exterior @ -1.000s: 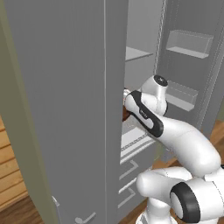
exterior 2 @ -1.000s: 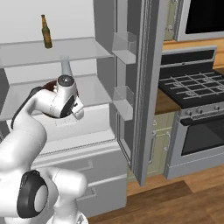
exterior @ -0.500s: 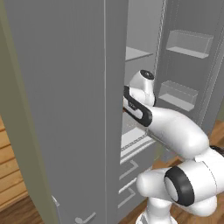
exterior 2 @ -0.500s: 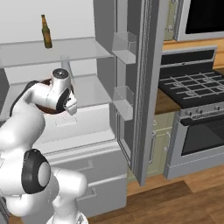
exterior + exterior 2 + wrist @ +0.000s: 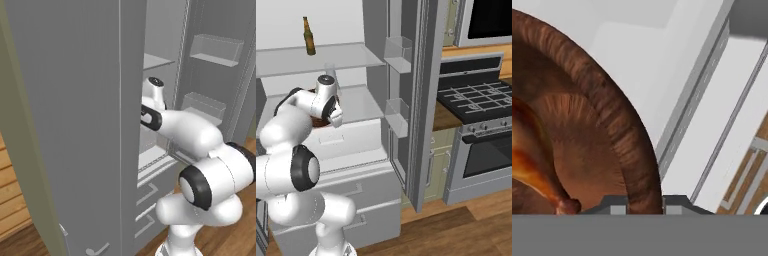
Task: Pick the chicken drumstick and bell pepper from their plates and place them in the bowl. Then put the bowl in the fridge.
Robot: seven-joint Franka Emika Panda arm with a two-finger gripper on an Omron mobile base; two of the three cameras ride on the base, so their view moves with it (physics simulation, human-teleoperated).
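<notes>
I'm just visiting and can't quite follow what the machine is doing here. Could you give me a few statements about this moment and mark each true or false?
1. The gripper is clamped on the rim of the bowl. True.
2. The bowl is empty. False: the chicken drumstick lies inside it.
3. The fridge stands open. True.
4. A bottle stands on the fridge's lowest drawer. False: it stands on the upper glass shelf.
5. The stove is to the left of the fridge. False: in the right base view it is to the right.
</notes>
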